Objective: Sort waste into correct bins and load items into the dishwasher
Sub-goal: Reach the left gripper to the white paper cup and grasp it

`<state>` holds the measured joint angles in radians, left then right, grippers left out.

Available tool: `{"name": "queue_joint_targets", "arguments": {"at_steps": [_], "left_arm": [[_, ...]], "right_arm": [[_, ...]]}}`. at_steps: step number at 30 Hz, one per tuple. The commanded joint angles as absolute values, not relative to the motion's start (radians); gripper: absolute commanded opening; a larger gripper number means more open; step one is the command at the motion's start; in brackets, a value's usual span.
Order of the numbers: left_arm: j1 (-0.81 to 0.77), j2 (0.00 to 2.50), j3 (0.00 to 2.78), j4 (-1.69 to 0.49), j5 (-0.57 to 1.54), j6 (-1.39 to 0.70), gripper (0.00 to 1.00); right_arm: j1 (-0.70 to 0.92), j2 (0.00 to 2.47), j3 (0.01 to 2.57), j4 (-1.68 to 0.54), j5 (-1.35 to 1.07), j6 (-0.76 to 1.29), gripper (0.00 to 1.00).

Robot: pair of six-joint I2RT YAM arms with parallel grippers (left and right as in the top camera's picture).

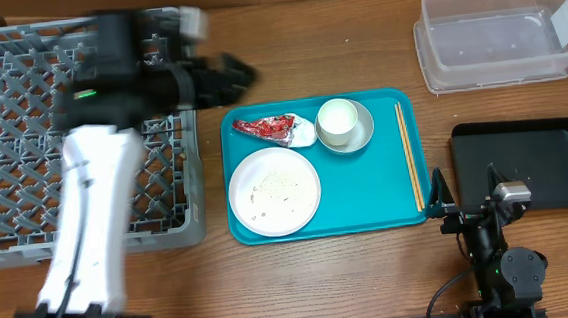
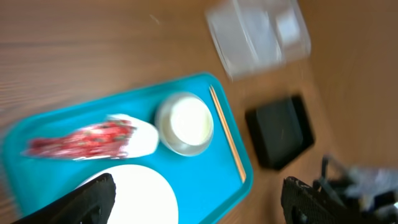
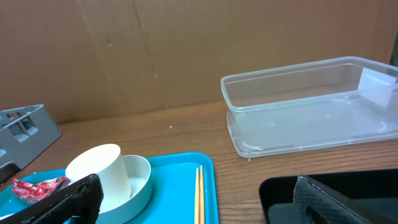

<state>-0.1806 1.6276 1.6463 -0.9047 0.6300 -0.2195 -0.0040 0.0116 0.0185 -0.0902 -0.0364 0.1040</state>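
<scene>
On the teal tray (image 1: 387, 197) lie a red foil wrapper (image 1: 270, 128) resting on a small white dish (image 1: 303, 134), a white cup (image 1: 337, 121) standing in a metal bowl (image 1: 361, 134), and a white plate (image 1: 274, 190) sprinkled with rice grains. The grey dish rack (image 1: 23, 147) stands at the left. My left gripper (image 1: 226, 75) hovers blurred between the rack and the tray's far left corner, open and empty, with the plate (image 2: 143, 196) farther toward the front. Near the front edge, my right gripper (image 1: 465, 188) stands open and empty beside the black tray (image 1: 525, 162).
The clear tub (image 1: 501, 34) sits at the back right, behind the black tray. Wooden chopsticks (image 1: 409, 155) lie along the teal tray's right side. The left arm's white link stretches over the dish rack's right half.
</scene>
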Motion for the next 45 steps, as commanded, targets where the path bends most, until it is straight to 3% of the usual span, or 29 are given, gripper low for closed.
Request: {"name": "queue_joint_targets", "arguments": {"at_steps": [1, 7, 9, 14, 24, 33, 36, 45], "left_arm": [[-0.363, 1.716, 1.637, -0.870, 0.435, -0.149, 0.85], [-0.589, 1.855, 1.637, -0.725, 0.025, -0.142, 0.80], [-0.644, 1.890, 1.637, -0.680, -0.025, -0.078, 0.79], [-0.739, 1.963, 1.637, -0.637, -0.031, 0.105, 0.80], [-0.747, 2.075, 1.637, -0.618, -0.041, 0.082, 0.71], [-0.746, 2.078, 1.637, -0.589, -0.041, 0.082, 0.52], [-0.746, 2.078, 1.637, -0.589, -0.068, 0.082, 0.36], [-0.744, 2.078, 1.637, -0.603, -0.088, 0.082, 0.27]], "right_arm": [[-0.001, 0.003, 0.008, -0.084, -0.027, 0.108, 1.00], [-0.001, 0.003, 0.008, -0.084, -0.027, 0.108, 1.00], [-0.001, 0.003, 0.008, -0.084, -0.027, 0.108, 1.00], [-0.001, 0.003, 0.008, -0.084, -0.027, 0.108, 1.00], [-0.001, 0.003, 0.008, -0.084, -0.027, 0.108, 1.00], [-0.001, 0.003, 0.008, -0.084, -0.027, 0.108, 1.00], [-0.001, 0.003, 0.008, -0.084, -0.027, 0.108, 1.00], [-0.001, 0.003, 0.008, -0.084, -0.027, 0.108, 1.00]]}}
